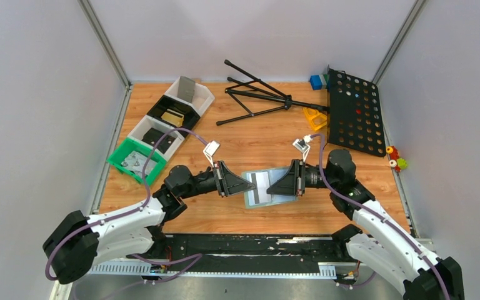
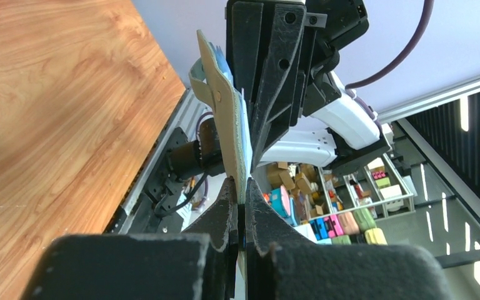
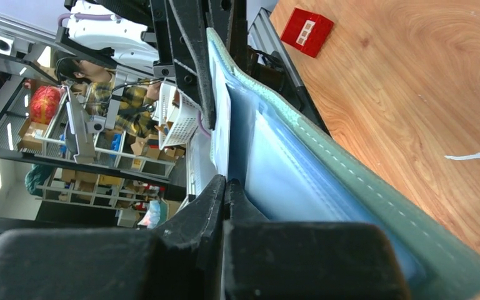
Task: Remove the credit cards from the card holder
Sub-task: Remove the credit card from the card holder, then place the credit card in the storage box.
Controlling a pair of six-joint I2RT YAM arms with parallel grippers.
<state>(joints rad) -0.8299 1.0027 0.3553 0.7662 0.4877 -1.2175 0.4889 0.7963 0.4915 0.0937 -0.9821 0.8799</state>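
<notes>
The wooden table (image 1: 237,215) lay mostly bare at its centre, and over that open patch the left arm (image 1: 125,219) and right arm (image 1: 375,222) reached inward from opposite sides to meet head-on. Between them hung the card holder (image 1: 257,199), lifted off the wood and opened so that its pale blue pocket side faced up towards the top camera. It was probably held this way to keep the pockets spread open and exposed. The left gripper (image 1: 248,185) had its jaws pressed tight on the holder's left edge. In its own wrist view the two fingers met with only the thin, edge-on cover between them, which looked like an anchoring grip meant to resist a pull from the other side. The right gripper (image 1: 275,185) came in from the opposite edge, its jaws equally tight. Its wrist view showed them pinched on the pale inner layers, while the stitched grey-green outer cover passed beside the fingers rather than between them. Whether a card was among those layers could not be made out. One of the credit cards (image 1: 260,181), whitish with a dark stripe, sat in a translucent sleeve between the two sets of fingertips, so nothing seemed to be out yet. A small red block (image 3: 307,31) lay on the table well away from all this.
</notes>
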